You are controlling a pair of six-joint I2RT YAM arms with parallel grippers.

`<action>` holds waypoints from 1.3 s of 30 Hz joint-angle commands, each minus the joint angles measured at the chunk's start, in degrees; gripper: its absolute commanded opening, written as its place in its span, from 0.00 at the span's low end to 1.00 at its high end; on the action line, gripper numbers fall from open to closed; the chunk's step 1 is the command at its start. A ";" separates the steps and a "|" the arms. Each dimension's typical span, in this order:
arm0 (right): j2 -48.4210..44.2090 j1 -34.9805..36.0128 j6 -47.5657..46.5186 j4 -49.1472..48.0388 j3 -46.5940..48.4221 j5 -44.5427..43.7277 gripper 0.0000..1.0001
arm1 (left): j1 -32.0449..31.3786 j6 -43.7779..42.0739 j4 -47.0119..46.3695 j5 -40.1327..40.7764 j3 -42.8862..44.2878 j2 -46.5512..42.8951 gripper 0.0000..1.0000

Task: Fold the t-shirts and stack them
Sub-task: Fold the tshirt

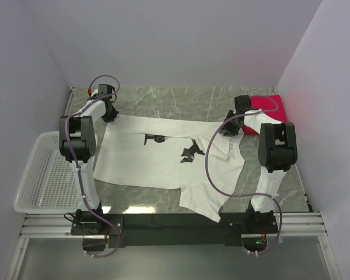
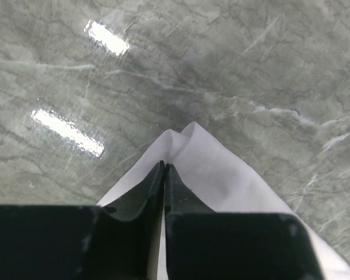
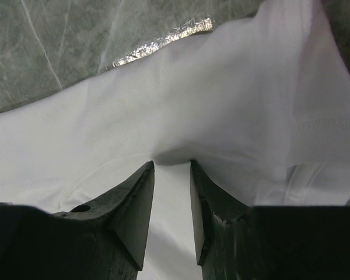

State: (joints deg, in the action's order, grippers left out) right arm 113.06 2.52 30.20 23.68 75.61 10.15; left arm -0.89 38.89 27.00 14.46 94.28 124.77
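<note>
White t-shirt [image 1: 157, 163]: soft, matte cloth, spread flat across the middle of the worktop [image 1: 181, 99]; small black print [image 1: 189, 153] on the front; one sleeve reaches the near edge

Red t-shirt [image 1: 269, 105]: plain bright cloth folded square, at the far right corner; its left part is hidden behind the right arm [image 1: 277, 146]

Left jaws: at the far left corner, pressed together on a pointed corner of the white t-shirt, only a thin slit between them; the cloth peaks in a small tent just past the tips

Right jaws: near the far right corner, part-way apart and empty, just over the white t-shirt; the cloth lies in soft ridges around the tips

Worktop: glossy grey-green marble pattern with pale veins and light glare

Basket [image 1: 41, 175]: white plastic mesh, rectangular, at the left edge; partly hidden by the left arm [image 1: 84, 146]

Hard to make out: a silvery strip [image 3: 163, 41] along the cloth's far edge in the right wrist view
</note>
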 commanded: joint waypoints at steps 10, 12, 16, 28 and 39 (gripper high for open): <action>1.55 -0.85 -0.66 2.86 2.34 -3.47 0.38 | 0.80 -9.00 -3.45 3.73 4.77 2.05 0.01; 1.73 -0.85 -0.75 3.30 2.69 -3.73 0.38 | 0.80 -9.80 -3.27 4.00 5.39 2.76 0.01; 2.17 -0.94 -0.49 3.65 3.22 -3.91 0.38 | 0.80 -11.38 -4.76 3.29 5.30 3.11 0.01; -3.01 -0.85 3.02 -4.61 0.76 2.50 0.38 | -0.16 -3.66 -4.51 1.54 -2.16 -12.00 0.48; -7.85 -1.73 3.64 -3.74 -3.55 -2.86 0.38 | -5.09 -1.46 -5.12 -4.00 -8.67 -10.78 0.38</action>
State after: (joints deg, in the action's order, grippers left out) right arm 108.44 1.91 33.82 20.29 71.94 9.76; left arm -5.93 35.88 21.58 12.82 87.46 110.83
